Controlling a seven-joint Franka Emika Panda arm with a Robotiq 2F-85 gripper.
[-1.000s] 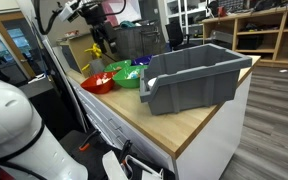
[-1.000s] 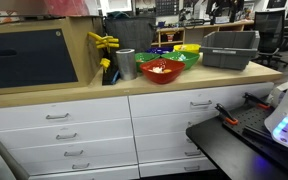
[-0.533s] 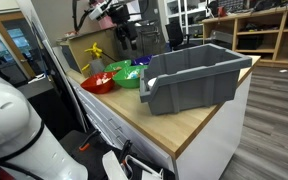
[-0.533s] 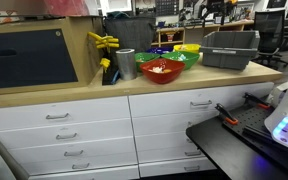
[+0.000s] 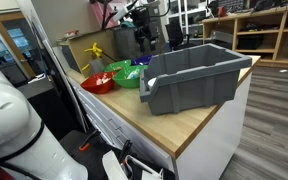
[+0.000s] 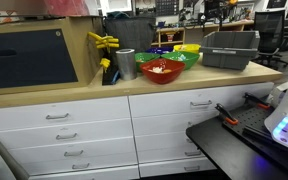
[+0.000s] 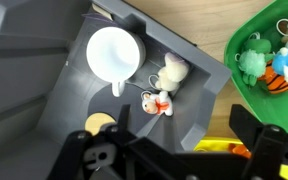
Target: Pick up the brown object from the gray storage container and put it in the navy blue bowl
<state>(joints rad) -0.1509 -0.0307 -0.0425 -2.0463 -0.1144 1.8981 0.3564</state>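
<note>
The gray storage container [image 5: 189, 75] stands on the wooden counter in both exterior views [image 6: 230, 48]. In the wrist view I look down into it [image 7: 44, 70]. A small brown round object [image 7: 99, 122] lies on its floor, partly hidden by my gripper's body. My gripper [image 7: 169, 160] is open and empty, high above the container's wall. In an exterior view it [image 5: 144, 35] hangs above the bowls next to the container. The navy blue bowl [image 5: 142, 61] sits behind the green bowl [image 5: 127, 76] and also shows in the other exterior view [image 6: 162, 52].
The container also holds a white cup [image 7: 114, 52] and two small white plush toys [image 7: 169, 75]. The green bowl [image 7: 269, 55] holds toys. A red bowl [image 5: 97, 83] and a yellow bowl [image 6: 187, 48] stand nearby. Yellow clamps [image 6: 104, 42] and a metal can [image 6: 125, 64] are on the counter.
My gripper has moved sideways near the gray container. Nothing on the counter has moved.
</note>
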